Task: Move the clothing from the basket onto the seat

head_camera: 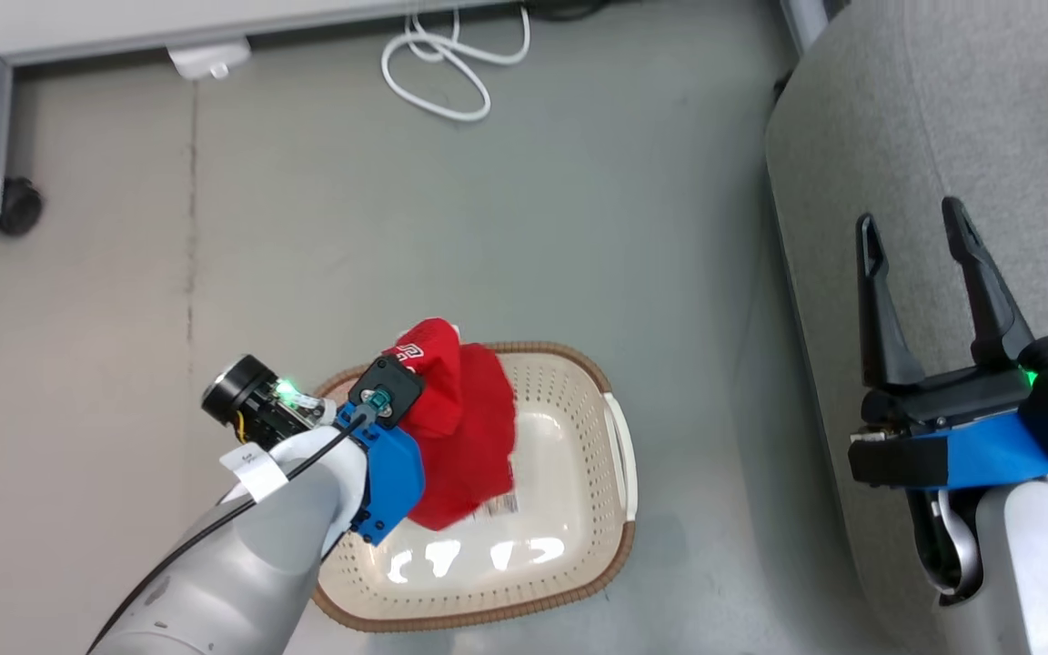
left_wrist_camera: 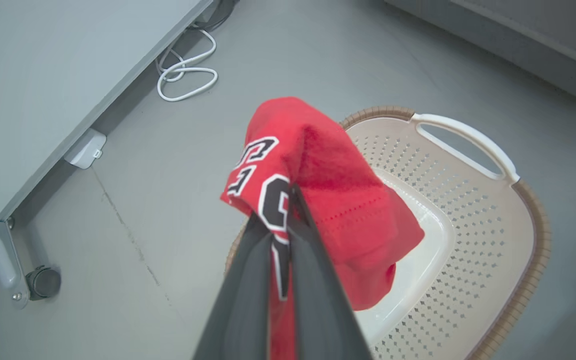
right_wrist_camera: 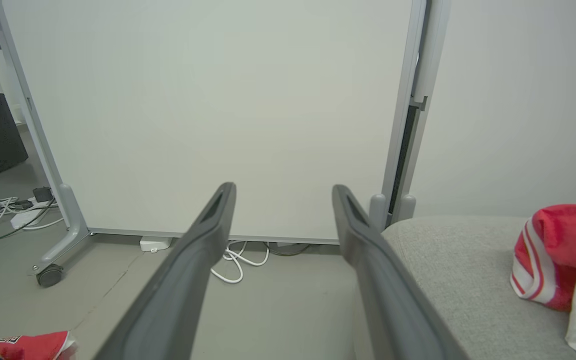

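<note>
Closest to the lens, left pincer (left_wrist_camera: 290,192): long dark fingers pressed together, clenched on a fold of the red garment (left_wrist_camera: 328,175). Cloth bunched above and around the fingertips, black-and-white lettering just left of them, the rest hanging down the right side over the basket (left_wrist_camera: 533,280). Cannot tell whether the hem touches the basket floor.

Largest after that, the grey seat (head_camera: 924,109) along the right of the head view, well apart from the held cloth. Right pincer (head_camera: 911,216) above its rounded edge, fingers spread wide, grasping nothing.

Next, the basket on the floor, cream and perforated with a brown rim, glossy bottom bare apart from a small label (head_camera: 497,505) peeking out below the red cloth.

Then a second red garment (right_wrist_camera: 553,245) lying on the seat: from the right wrist view, white-striped trim, a bit of dark block lettering and some white cloth below it, to the right of the spread fingers; from the head view, just a striped edge at the right border.

Also from the right wrist view: a tall pale panel (right_wrist_camera: 218,115) on a wheeled frame standing behind the seat, and a corner of the held garment at the lower left. From the left wrist view, the white side handle (left_wrist_camera: 468,142) of the basket.

Smallest, a looped white cable (head_camera: 447,68) on the floor near the panel's foot.
</note>
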Robot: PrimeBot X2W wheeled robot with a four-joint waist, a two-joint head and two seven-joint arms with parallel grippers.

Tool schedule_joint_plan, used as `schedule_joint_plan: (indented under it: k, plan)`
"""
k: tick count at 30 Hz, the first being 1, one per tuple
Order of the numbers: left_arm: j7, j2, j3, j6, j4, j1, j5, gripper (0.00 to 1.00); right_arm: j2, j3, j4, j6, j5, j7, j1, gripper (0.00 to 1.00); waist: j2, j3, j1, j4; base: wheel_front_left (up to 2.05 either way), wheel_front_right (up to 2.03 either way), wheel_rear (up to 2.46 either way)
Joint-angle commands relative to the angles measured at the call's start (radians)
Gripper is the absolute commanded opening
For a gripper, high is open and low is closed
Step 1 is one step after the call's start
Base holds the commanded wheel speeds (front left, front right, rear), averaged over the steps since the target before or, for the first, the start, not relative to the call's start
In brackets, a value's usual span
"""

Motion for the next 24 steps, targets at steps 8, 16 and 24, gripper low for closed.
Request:
schedule_joint_plan:
  k: [8,16,24]
  plan:
    - [-0.033,-0.012,0.053,0.033,-0.070,0.042,-0.043,0.00,0.007,-0.002,0.022,0.000,0.003,0.000,0.064,1.00,-0.0001,-0.130,0.0002,0.028,0.00,0.00,0.00]
    - [-0.033,0.037,0.175,0.089,-0.317,0.108,-0.049,0.00,0.011,-0.004,0.036,0.000,0.005,0.000,0.110,1.00,-0.0001,-0.221,0.0002,0.046,0.00,0.00,0.00]
    - [-0.033,0.060,0.300,0.118,-0.538,0.187,-0.016,0.00,0.014,0.004,0.047,0.000,0.006,0.000,0.146,1.00,-0.0001,-0.285,0.0002,0.059,0.00,0.00,0.00]
